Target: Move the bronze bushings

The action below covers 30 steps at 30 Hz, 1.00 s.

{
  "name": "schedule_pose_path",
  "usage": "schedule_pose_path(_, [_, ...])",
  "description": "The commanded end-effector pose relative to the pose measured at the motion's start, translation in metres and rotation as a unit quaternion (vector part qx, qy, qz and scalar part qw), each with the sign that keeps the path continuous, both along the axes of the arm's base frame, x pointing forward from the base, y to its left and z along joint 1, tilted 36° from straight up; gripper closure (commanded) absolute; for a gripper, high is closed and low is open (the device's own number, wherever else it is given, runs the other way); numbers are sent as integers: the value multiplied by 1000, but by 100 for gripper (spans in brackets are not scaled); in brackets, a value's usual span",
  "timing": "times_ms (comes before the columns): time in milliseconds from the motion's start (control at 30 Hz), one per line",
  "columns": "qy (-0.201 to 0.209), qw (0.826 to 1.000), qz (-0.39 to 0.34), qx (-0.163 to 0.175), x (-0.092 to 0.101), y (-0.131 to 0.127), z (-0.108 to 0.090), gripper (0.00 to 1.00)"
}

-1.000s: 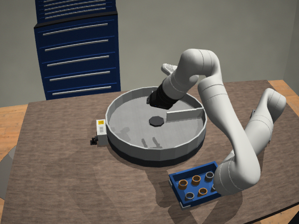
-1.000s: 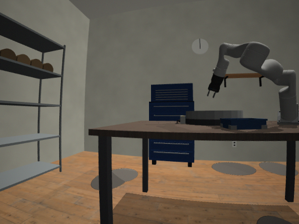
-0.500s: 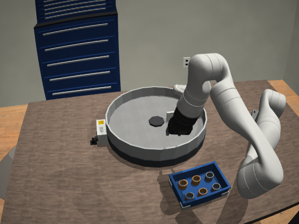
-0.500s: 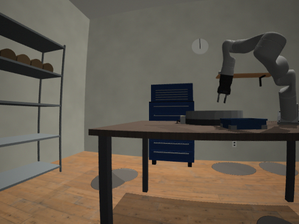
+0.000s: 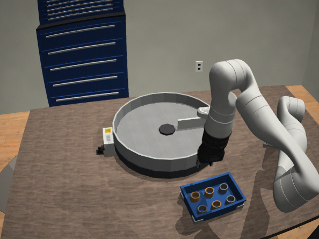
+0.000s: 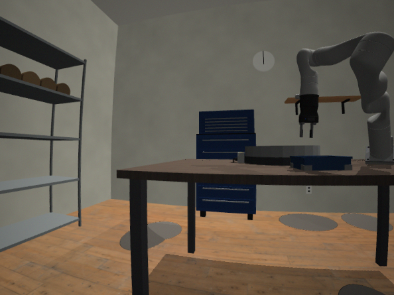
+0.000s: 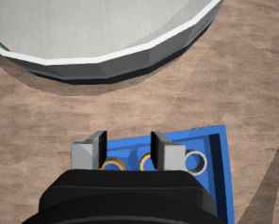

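Observation:
The blue crate (image 5: 220,214) (image 6: 326,163) (image 7: 229,188) holds three bronze and three steel bushings, all upright. Two bronze ones (image 5: 195,200) (image 5: 209,195) are in its back row beside a steel one (image 5: 223,192) (image 7: 204,163). In the front row a bronze one (image 5: 216,208) stands between two steel ones. My gripper (image 5: 204,165) (image 6: 306,136) (image 7: 128,144) is open and empty, pointing down, high above the table near the crate's back side. The turntable's grey disc (image 5: 142,136) (image 7: 94,28) shows no bushing, with its dark hub (image 5: 167,129) at the centre; the arm hides its right part.
A raised grey rim (image 5: 150,159) (image 6: 282,151) surrounds the disc, between the crate and the disc. A low upright divider (image 5: 189,123) runs from near the hub toward the right. A white box (image 5: 108,144) is at the turntable's left side.

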<state>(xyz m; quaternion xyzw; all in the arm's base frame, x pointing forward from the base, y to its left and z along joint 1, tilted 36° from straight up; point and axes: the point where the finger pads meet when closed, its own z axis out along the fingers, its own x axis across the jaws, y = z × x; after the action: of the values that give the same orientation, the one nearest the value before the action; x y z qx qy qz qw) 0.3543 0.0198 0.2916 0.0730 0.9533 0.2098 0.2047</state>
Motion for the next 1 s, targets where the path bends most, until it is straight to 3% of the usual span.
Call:
schedule_pose_path(0, [3,1000,18,18,-9,20,5,24])
schedule_pose_path(400, [6,999,39,36,-19,40,11,24])
schedule_pose_path(967, [6,998,41,38,-20,42,12,24])
